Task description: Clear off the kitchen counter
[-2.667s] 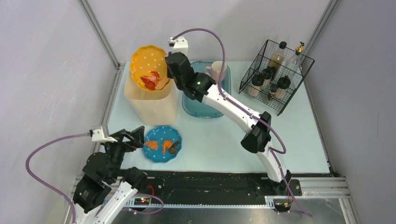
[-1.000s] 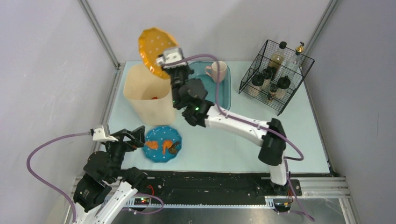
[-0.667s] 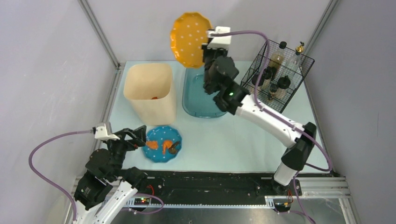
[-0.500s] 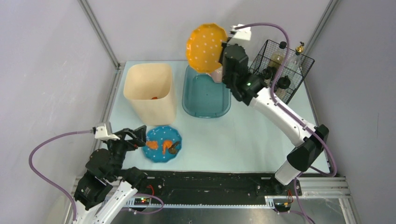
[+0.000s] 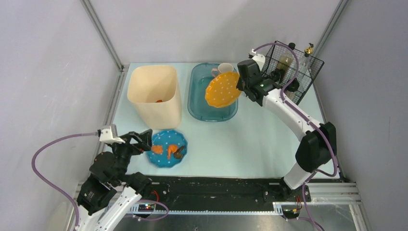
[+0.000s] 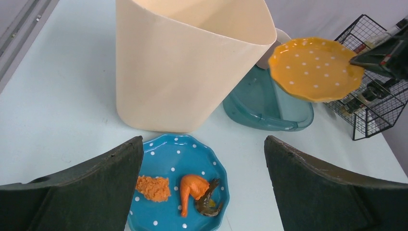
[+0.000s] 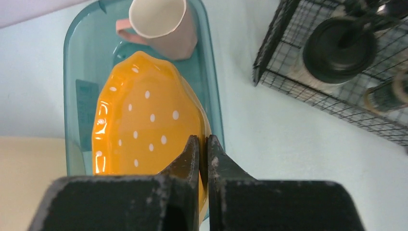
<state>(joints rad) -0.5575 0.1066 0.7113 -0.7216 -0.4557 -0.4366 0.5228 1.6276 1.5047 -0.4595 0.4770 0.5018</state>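
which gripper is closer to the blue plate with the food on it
Left. The left gripper sits open right at the left edge of the blue plate, while the right gripper is far off over the teal basin, shut on the orange plate.

Since the tipping, the plate (image 5: 222, 89) is no longer tilting over the bin (image 5: 153, 91) at the counter's (image 5: 250, 139) far-left corner. It is now hanging low, clearly tilted, over the right half of the basin (image 5: 195, 115), just in front of the mug (image 5: 224, 69). Its scraps are gone, and a red bit (image 5: 159, 101) is showing inside the bin. The right gripper (image 7: 202, 139), pinching the plate's rim, is now sitting further right, its elbow nearing the right edge.
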